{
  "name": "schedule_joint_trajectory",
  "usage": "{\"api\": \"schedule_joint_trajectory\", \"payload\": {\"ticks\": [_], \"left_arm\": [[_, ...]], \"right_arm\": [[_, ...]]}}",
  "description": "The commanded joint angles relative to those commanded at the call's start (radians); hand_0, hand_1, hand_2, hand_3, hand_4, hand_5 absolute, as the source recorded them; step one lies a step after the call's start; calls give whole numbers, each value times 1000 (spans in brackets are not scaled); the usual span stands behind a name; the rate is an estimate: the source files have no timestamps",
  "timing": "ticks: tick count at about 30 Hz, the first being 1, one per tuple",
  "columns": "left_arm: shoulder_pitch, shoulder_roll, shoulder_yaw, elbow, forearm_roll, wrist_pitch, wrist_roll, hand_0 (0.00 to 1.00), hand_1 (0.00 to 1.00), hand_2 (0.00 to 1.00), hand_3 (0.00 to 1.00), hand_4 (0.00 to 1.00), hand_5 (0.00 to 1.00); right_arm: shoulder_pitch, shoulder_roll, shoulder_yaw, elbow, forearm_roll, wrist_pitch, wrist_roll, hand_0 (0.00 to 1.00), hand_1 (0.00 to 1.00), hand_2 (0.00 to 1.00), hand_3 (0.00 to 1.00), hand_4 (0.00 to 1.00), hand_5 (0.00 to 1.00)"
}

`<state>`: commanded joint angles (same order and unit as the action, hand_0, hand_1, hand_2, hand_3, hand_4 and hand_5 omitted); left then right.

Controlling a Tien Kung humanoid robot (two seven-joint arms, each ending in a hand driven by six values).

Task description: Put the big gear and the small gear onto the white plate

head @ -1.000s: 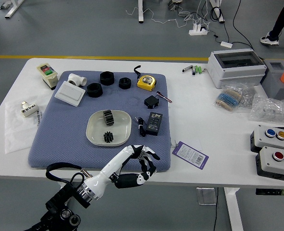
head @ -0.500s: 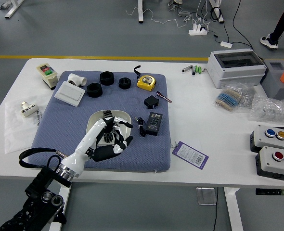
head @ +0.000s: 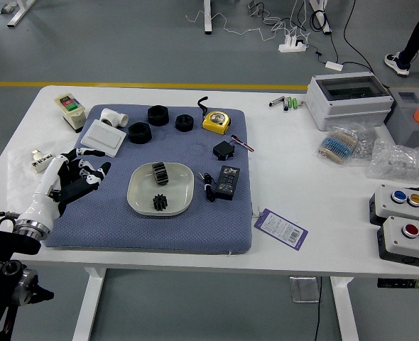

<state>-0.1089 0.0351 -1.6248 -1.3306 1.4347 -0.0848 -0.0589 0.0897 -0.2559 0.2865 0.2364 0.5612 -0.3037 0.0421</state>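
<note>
The big gear (head: 160, 174) and the small gear (head: 160, 203) are both on the white plate (head: 136, 197), slightly apart; the big one is by the far rim, the small one nearer the robot. The left hand (head: 73, 179) is over the left side of the blue mat (head: 128, 233), well apart from the plate, its fingers loosely spread and grasping nothing. Just right of the plate are a cable (head: 209, 188) and a black box (head: 227, 182), with an adapter (head: 224, 150) beyond them. Along the mat's far part are a white panel (head: 102, 138), a pipe fitting (head: 114, 118), three black rings (head: 139, 133) and a yellow tape measure (head: 216, 121). A purple tag (head: 281, 229) lies on the white bench (head: 295, 192) right of the mat, and two button boxes (head: 407, 241) are at the bench's right end. A person's leg (head: 417, 32) shows at the top right, beyond the bench.
</note>
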Motion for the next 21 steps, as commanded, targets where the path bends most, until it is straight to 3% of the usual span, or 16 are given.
{"api": "schedule_joint_trajectory", "payload": {"ticks": [9,10,16,17,21], "left_arm": [[19,-9,-69,11,-37,23,4,201,156,259,515,706,193],[19,-10,-67,14,-42,32,2,300,338,460,543,753,281],[24,-16,-73,26,-74,65,-7,300,338,460,543,753,281],[25,-16,-74,28,-79,68,-9,464,536,622,599,813,463],[27,-18,-76,37,-110,81,-18,464,536,622,599,813,463]], "right_arm": [[-5,4,-2,0,3,1,-2,670,684,727,559,783,672],[-5,5,-4,0,3,2,-3,670,685,727,558,783,673],[-9,6,-9,0,4,2,-3,670,685,727,558,783,673],[-10,7,-10,0,5,2,-3,670,685,728,558,783,673],[-14,7,-13,1,6,2,-3,670,685,728,558,783,673]]}}
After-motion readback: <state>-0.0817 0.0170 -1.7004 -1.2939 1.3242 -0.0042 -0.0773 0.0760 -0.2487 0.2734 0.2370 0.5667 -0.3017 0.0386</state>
